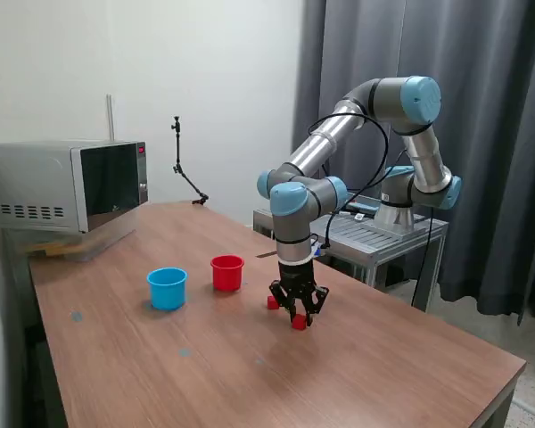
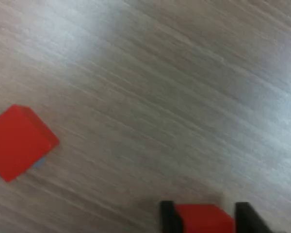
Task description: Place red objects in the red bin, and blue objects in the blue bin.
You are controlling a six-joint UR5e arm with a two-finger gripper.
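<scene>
My gripper [image 1: 299, 314] points straight down at the wooden table [image 1: 357, 374], its fingers closed on a small red cube [image 1: 299, 322] at or just above the surface. In the wrist view the black fingers [image 2: 168, 218] press both sides of that cube [image 2: 203, 221]. A second red cube [image 1: 273, 303] [image 2: 19, 142] lies on the table just beside the gripper, towards the cups. The red bin [image 1: 226, 272] stands upright further to the exterior view's left, and the light blue bin [image 1: 167, 288] is beyond it. The blue objects are out of view.
A microwave [image 1: 67, 187] sits at the table's far corner on the exterior view's left. A thin black stand [image 1: 183, 165] rises at the back edge. The arm's base is on a grey metal cart [image 1: 374, 234] behind the table, in front of dark curtains.
</scene>
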